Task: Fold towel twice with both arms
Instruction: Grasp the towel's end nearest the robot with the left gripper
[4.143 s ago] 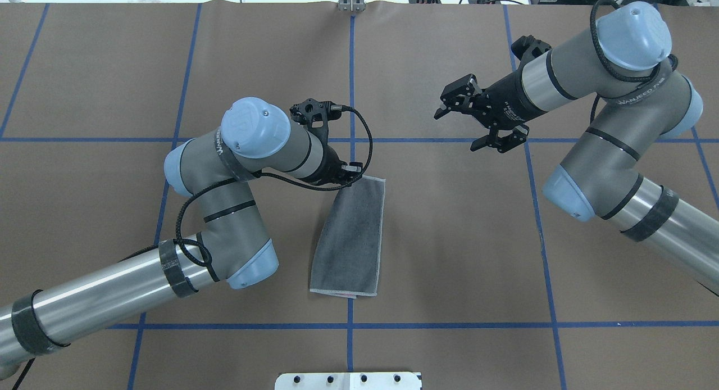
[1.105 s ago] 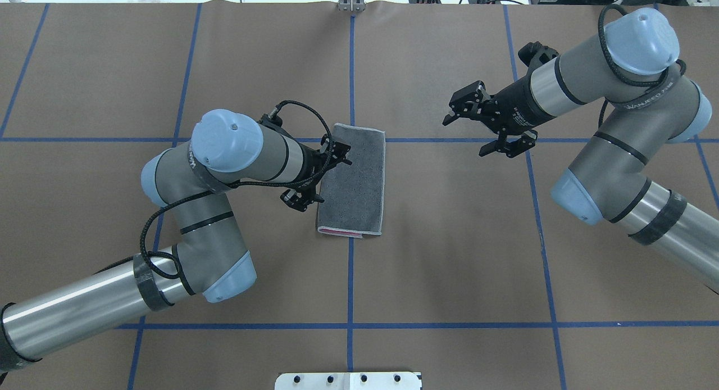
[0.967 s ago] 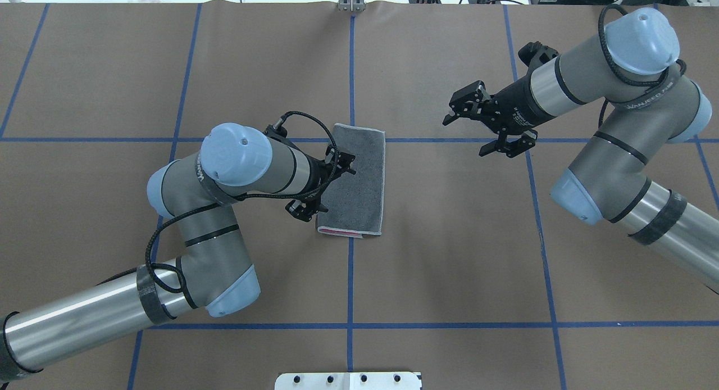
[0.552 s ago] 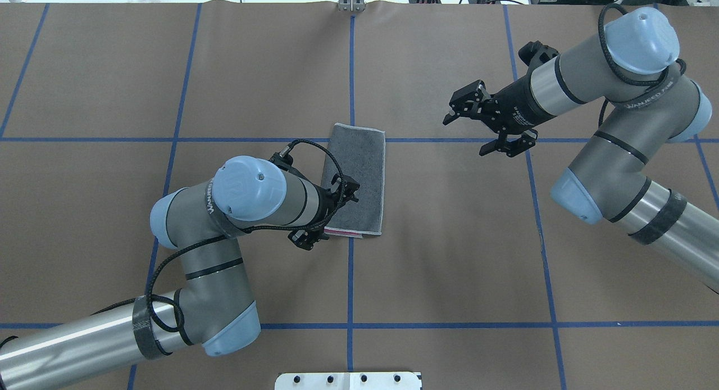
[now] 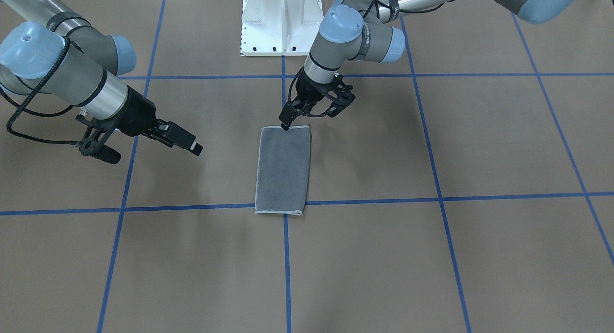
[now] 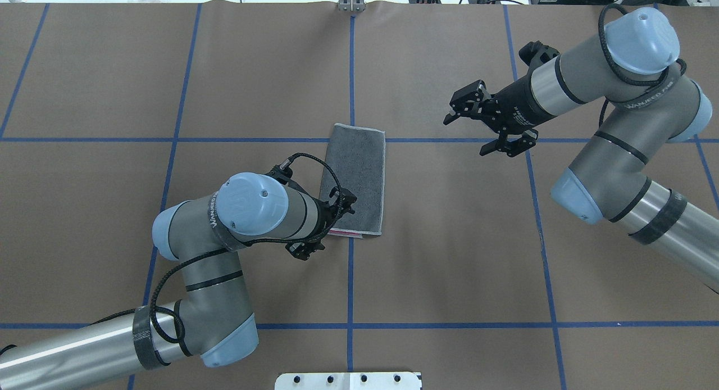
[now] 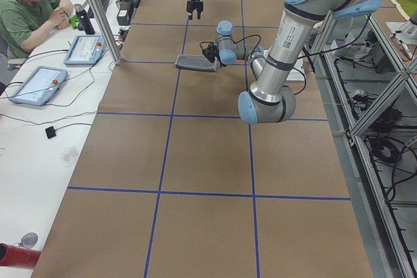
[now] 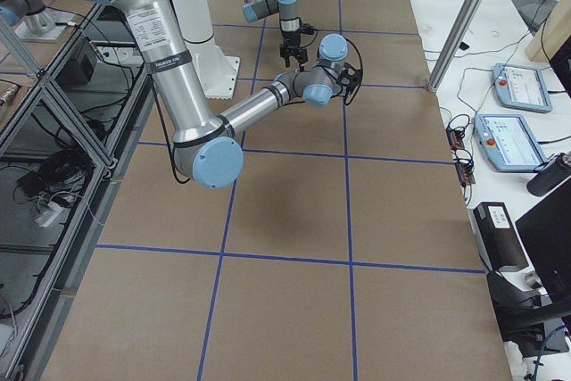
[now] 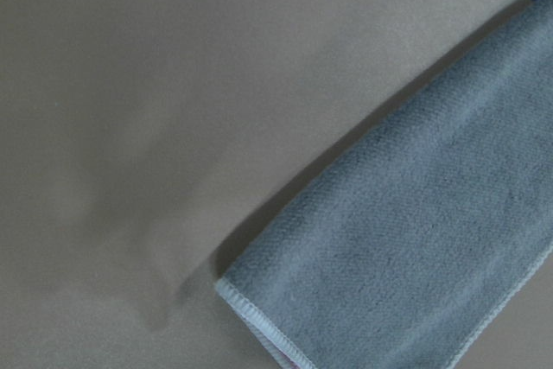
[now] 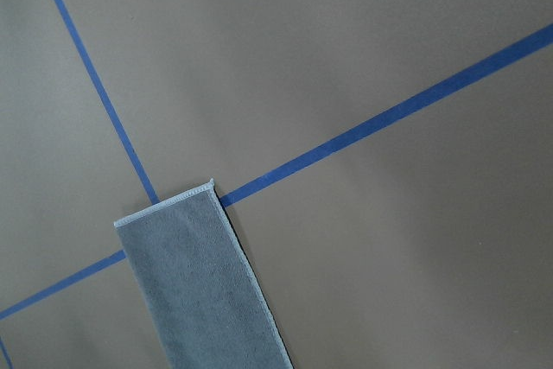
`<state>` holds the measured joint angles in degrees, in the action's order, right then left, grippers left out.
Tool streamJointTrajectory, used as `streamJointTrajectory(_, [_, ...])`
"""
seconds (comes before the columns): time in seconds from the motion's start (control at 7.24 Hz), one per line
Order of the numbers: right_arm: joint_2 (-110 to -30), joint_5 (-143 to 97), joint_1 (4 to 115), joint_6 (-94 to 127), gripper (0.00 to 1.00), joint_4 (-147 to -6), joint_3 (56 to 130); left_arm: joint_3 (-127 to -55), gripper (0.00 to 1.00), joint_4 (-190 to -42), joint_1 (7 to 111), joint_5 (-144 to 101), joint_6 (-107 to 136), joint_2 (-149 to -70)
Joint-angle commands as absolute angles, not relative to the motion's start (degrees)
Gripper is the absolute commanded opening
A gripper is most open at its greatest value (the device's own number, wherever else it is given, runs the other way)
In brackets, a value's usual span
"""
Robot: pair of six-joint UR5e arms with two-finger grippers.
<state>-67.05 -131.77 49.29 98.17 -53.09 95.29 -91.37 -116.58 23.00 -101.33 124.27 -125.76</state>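
Note:
The towel (image 6: 355, 176) lies flat on the table as a narrow dark grey strip, with a thin pink edge showing at its end nearest the robot. It also shows in the front view, towel (image 5: 283, 170), and in both wrist views, towel (image 9: 415, 248) and towel (image 10: 207, 291). My left gripper (image 6: 324, 228) hangs open over the towel's near left corner, with nothing between its fingers. In the front view this left gripper (image 5: 314, 113) has one fingertip just above the towel's edge. My right gripper (image 6: 487, 125) is open and empty, well off to the towel's right, above bare table.
Brown paper with blue tape grid lines (image 6: 350, 69) covers the table. The white pedestal base (image 5: 280, 21) stands at the robot's edge. A person (image 7: 29, 4) sits at a side bench with tablets (image 7: 36, 83).
The towel strip ended up farther from the robot than 4 s ago. Over the last second my open left gripper moved back along its left edge to the near corner. The right arm barely moved.

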Motion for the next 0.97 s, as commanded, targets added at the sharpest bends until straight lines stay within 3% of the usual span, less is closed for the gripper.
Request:
streamJointTrajectory(0.0, [-67.06, -131.84, 49.31, 98.17, 1.0, -53.09, 95.27, -89.92, 0.96, -117.07, 23.2, -101.25, 124.1, -125.95])
streamJointTrajectory(0.41, [-67.06, -131.84, 49.39, 98.17, 1.0, -53.0, 95.36, -88.42, 0.95, -117.25, 23.64, -100.99, 122.35, -126.39])
streamJointTrajectory(0.69, [-67.06, -131.84, 49.48, 98.17, 1.0, -53.09, 95.36, -88.16, 0.83, -117.33, 23.56, -100.37, 122.08, -126.65])
streamJointTrajectory(0.83, [-67.15, -131.84, 49.48, 98.09, 1.0, -53.09, 95.36, -87.55, 0.82, -117.94, 23.64, -100.37, 122.08, -126.74])
